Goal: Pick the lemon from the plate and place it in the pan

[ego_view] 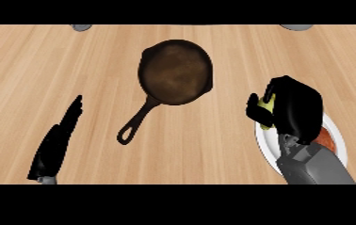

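The wooden counter [83,68] fills the view; on it, a little left of centre and toward the far side, lies the dark pan [175,72], its bowl bare and its long handle [138,120] running near and left.

At the right, the grey forearm comes in from the near edge and ends in the right hand [295,106], whose fingers and thumb are curled round the lemon [266,104]; only a sliver of yellow shows between them. Under the hand sits the white plate [262,144], mostly hidden, with a reddish-orange thing [329,140] on its right part (too covered to name). The lemon is at the plate's far left edge, inside the grasp; whether it has left the plate's surface I cannot tell. The left hand [59,139] rests at the near left, fingers straight and together, holding nothing, well apart from the pan.

As a judgement, the lemon should be light and stiff enough not to give under the fingers, but its rounded, waxy skin could roll or slip; a hold across its middle, thumb opposite the fingers, suits it best, and that is roughly how the hand sits. The pan lies to the left and farther away, so the carry should go that way, with the release low over the bowl lest the fruit roll out.
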Motion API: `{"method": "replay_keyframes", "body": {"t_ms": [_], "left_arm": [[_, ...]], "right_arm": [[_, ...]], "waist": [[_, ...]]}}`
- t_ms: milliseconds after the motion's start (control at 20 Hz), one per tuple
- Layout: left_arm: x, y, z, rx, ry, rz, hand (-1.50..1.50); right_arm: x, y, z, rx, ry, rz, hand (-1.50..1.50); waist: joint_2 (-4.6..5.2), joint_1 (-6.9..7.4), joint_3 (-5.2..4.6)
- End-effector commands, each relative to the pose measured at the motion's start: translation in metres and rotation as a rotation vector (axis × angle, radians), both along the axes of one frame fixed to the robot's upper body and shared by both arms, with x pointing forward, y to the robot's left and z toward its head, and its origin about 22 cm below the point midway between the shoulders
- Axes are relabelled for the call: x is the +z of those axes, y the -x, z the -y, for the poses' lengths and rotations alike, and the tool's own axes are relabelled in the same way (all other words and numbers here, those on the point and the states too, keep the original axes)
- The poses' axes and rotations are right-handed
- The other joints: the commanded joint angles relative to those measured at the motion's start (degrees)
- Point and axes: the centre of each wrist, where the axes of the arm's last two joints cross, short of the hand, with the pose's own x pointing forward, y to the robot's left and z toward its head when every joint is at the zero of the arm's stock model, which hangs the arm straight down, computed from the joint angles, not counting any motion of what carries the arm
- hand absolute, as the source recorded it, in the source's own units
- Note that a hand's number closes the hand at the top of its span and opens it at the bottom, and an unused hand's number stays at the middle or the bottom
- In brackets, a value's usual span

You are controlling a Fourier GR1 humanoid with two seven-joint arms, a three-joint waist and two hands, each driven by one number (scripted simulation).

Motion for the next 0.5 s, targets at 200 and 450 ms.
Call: {"method": "replay_keyframes", "body": {"t_ms": [200,450], "left_arm": [[-0.007,-0.012,-0.003,-0.011,0.008,-0.006,0.00],[-0.003,-0.004,0.001,-0.017,-0.004,0.024,0.00]], "right_arm": [[0.048,-0.043,-0.053,0.120,-0.044,0.155,1.50],[0.066,-0.085,-0.084,0.161,-0.167,0.129,1.50]], "waist": [[0.54,0.48,0.11],[0.66,1.17,0.12]]}}
